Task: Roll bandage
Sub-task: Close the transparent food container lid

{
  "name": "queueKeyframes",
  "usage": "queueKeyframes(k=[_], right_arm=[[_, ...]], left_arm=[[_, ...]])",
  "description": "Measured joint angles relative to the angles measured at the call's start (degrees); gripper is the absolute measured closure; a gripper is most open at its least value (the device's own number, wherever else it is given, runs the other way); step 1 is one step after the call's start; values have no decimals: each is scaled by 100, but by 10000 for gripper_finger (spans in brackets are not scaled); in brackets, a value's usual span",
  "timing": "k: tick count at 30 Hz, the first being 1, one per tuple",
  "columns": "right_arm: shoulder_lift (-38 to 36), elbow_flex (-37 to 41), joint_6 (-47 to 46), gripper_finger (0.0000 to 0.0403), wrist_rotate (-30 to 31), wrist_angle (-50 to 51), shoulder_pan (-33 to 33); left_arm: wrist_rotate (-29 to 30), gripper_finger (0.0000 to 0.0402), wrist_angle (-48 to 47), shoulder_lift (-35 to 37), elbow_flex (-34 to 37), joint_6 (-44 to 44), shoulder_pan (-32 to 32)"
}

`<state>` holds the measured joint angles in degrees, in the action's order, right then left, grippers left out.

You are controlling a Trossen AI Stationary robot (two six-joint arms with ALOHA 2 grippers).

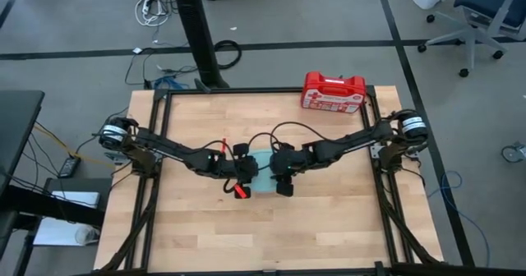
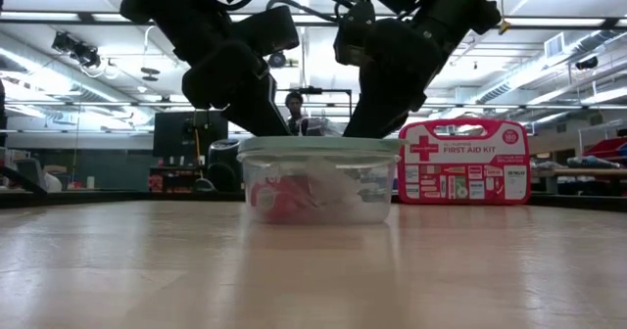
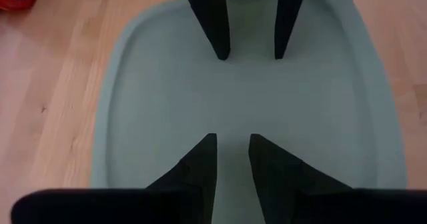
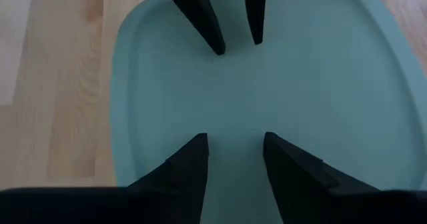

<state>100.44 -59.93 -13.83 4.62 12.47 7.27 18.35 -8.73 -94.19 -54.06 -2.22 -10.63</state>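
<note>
Box: clear tub [image 2: 318, 187] at desk [image 1: 329, 227] centre, pale green lid [image 3: 240, 97] on and closed.
Bandage: red mass [image 2: 279, 200] seen through the tub wall in the low view, beside pale crumpled stuff; inside the box, not on the desk. Rolled or loose: cannot tell.
Left tool: [image 3: 232, 144] above the lid, pointing down at it; fingers parted by a narrow gap, gripping nothing.
Right tool: [image 4: 235, 144] above the same lid from the other side, facing the left tool; fingers parted a little wider, gripping nothing.
Contact: neither tool's fingertips clearly touch the lid; cannot tell from these views.
Red item: small red piece [image 1: 240, 191] at the left arm's wrist in the high view; what it is, unclear.
Kit: red first-aid case [image 1: 333, 91] at the far desk edge, well apart from the tub.
Progress: early, by my reading. Lid not yet off, bandage not yet out, no rolling begun.
Left to do: open the tub, take the bandage out, lay it flat, roll it.
</note>
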Motion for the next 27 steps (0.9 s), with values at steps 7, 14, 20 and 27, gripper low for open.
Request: queueKeyframes(k=[7, 14, 20, 27], right_arm=[[-81, 1, -95, 253, -39, 190, -32], [-222, 10, -104, 253, -53, 321, -70], [-442, 37, -91, 253, -40, 542, -70], [-535, 42, 0, 253, -256, 514, -81]], left_arm=[[-195, 307, 538, 86, 8, 47, -55], [-1387, 307, 1015, 607, -199, 51, -52], [-3937, 307, 2492, 574, 186, -1085, 366], [-5754, 307, 4138, 344, 661, -3039, 1090]])
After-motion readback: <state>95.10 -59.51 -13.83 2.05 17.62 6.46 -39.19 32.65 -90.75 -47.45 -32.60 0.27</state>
